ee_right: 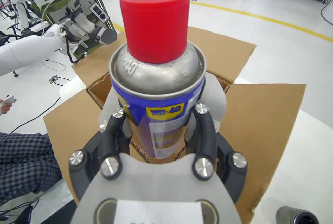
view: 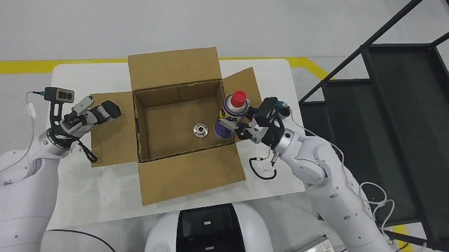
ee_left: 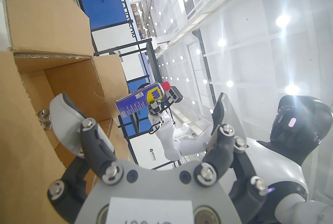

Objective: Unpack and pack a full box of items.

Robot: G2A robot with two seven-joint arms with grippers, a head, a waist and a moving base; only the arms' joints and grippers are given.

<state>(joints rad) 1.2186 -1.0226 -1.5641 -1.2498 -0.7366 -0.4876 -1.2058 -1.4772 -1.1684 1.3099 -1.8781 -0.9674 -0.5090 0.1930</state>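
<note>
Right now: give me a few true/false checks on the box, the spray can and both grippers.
1. The right gripper has its fingers shut on the blue spray can with a red cap. True.
2. The brown cardboard box is closed. False: its four flaps are folded outward.
3. The left gripper holds the small round silver metal part. False: its fingers are open and empty, and the part lies on the box floor.
4. The spray can is held off the box floor, at the wall on the right arm's side. True.
</note>
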